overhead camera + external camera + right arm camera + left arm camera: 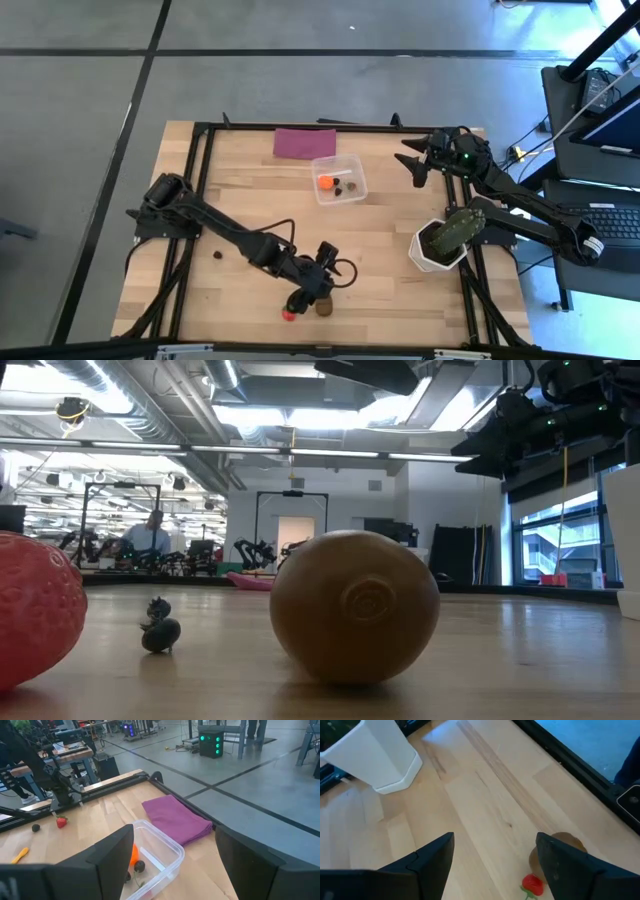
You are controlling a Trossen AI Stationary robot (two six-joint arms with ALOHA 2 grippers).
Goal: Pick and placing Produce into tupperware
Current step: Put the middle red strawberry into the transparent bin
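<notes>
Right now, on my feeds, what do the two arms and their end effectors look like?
Both arms are dark, nearly black, jointed links. The left arm trails looped black cables near its end effector. The right arm shows a small green light by its end effector. Each end effector has two flat, dark, wedge-shaped fingers.

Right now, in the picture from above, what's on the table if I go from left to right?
Small dark bit → red strawberry → brown oval lump → clear tupperware → white pot with the green cactus plant.
</notes>
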